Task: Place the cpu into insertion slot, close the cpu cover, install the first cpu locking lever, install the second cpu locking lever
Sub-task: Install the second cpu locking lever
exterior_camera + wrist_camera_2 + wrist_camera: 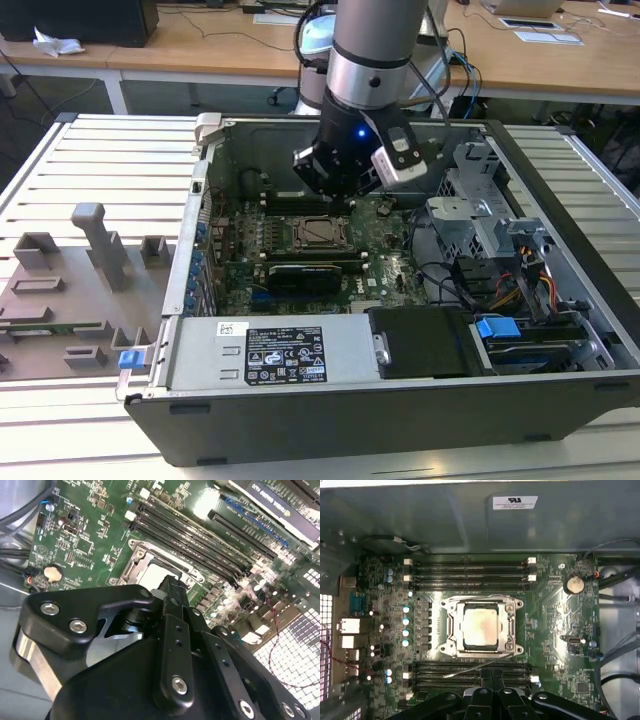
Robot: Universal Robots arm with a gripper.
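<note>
The cpu [480,626] lies flat in the insertion slot [451,630] at the middle of the green motherboard [395,270], its silver-beige top showing through the square window of the cpu cover [481,601]. The cover appears to be folded down over the chip, which would suit a chip already seated and framed, so the placing step and probably the closing step look done. A thin wire-like lever [470,669] runs slantwise from the socket's near edge across the black memory slots [470,672]; it seems to stand free and not hooked down, though whether it is latched is hard to judge.

The gripper [492,679] hangs inside the open computer case [330,400], just beside the socket over the nearer bank of memory slots. In the first wrist view its fingers [486,677] stand pressed close together with nothing visible between them, so the claw reads as narrow and empty. Being narrow would fit pushing or hooking a thin lever, not carrying a chip.

In the exterior view the arm [375,60] covers the far part of the board and the fingertips show dark below the wrist. In the second wrist view the gripper's black body blocks most of the socket. The second lever cannot be made out.
</note>
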